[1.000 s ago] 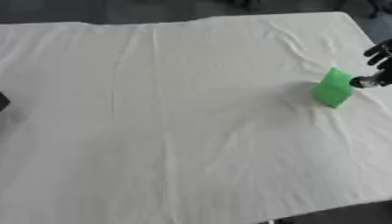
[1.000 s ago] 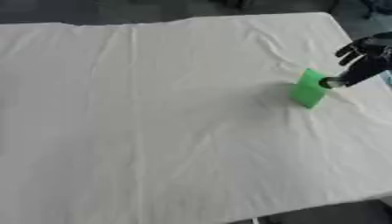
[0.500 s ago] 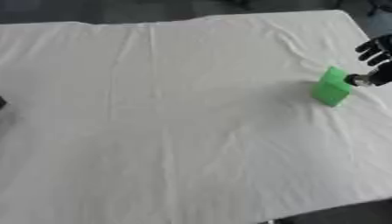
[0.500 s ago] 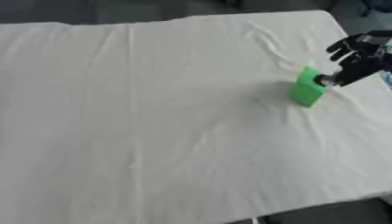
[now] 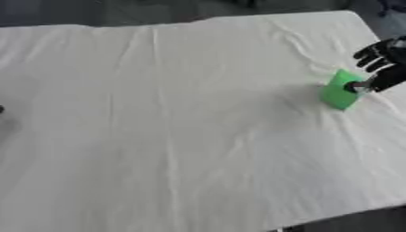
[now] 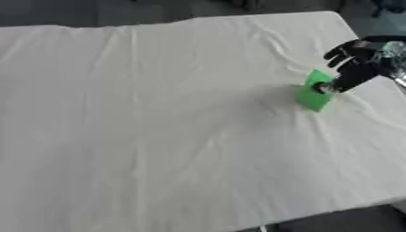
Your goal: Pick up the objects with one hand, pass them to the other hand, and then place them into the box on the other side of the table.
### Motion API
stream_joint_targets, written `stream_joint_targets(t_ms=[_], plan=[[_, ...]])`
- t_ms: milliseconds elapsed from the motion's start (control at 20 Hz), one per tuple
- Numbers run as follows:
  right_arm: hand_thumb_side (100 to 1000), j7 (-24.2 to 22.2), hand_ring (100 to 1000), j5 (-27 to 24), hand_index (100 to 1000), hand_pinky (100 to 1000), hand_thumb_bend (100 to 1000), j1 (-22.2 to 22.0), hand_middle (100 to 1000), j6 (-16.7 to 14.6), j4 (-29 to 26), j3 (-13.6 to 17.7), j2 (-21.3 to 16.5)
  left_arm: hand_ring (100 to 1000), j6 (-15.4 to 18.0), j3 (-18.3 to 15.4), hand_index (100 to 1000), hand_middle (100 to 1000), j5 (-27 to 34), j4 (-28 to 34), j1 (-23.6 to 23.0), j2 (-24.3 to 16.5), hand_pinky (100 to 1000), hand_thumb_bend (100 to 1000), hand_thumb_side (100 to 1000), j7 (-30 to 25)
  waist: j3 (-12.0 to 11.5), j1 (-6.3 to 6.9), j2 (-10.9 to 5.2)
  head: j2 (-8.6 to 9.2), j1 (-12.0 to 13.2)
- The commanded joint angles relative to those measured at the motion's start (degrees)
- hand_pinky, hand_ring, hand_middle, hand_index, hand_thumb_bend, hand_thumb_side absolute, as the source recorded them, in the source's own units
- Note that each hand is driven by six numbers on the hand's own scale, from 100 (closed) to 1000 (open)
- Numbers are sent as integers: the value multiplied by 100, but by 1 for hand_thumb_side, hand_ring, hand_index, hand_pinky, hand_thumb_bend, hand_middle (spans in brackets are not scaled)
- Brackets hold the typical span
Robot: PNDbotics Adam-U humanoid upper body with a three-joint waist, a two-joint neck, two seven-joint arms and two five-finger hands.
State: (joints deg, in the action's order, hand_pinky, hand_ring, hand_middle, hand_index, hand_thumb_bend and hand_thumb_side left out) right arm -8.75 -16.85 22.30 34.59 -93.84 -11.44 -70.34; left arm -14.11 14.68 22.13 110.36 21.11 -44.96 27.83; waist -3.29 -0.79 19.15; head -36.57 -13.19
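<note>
Compared with one second ago, the robot's black right hand (image 6: 358, 68) is a little further left at the right edge of the table, and its lowest fingertip (image 6: 325, 88) now overlaps, in view, the middle of the small green block (image 6: 314, 91), which has not clearly moved on the white wrinkled tablecloth (image 6: 174, 127). The other fingers are spread and only slightly bent, above and to the right of the block, and they are not closed around it, so the hand is open and holds nothing. The block stands just left of and below the hand. It is tilted: its long axis goes from the upper end, which leans a little to the right, down to the lower end on the cloth.
</note>
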Motion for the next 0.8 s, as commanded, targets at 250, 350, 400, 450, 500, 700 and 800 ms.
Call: stream_joint_targets(t_ms=[250,350,400,450,500,700,800], plan=[[100,-163,911,310,895,956,402,193,848,1,213,-60,-113,780,-28,-13,748,794,-15,85,65,-90,838,100,869,-9,-15,18,-74,96,-32],[112,-167,919,532,898,974,405,217,853,9,263,-63,-107,779,-32,-8,747,793,-21,86,59,-90,837,100,869,-9,-13,21,-70,99,-32],[122,-176,919,657,900,981,406,230,853,14,287,-65,-101,778,-35,-5,746,792,-24,86,57,-89,836,100,869,-8,-13,22,-68,99,-33],[122,-201,903,772,900,975,406,245,846,17,319,-70,-89,777,-39,-1,746,791,-27,86,56,-86,835,100,869,-6,-12,24,-66,100,-36],[120,-242,892,858,900,973,405,261,843,18,355,-80,-74,777,-42,4,745,791,-30,87,55,-84,834,100,868,-6,-13,25,-64,104,-39],[118,-415,902,1082,901,979,405,345,847,-20,503,-129,-11,777,-57,25,733,791,-47,94,51,-82,834,100,863,-18,-17,36,-55,119,-45],[122,-472,906,1134,900,981,406,385,848,-43,577,-144,18,802,-57,26,730,789,-51,106,48,-86,833,100,861,-27,-21,39,-54,121,-53]])
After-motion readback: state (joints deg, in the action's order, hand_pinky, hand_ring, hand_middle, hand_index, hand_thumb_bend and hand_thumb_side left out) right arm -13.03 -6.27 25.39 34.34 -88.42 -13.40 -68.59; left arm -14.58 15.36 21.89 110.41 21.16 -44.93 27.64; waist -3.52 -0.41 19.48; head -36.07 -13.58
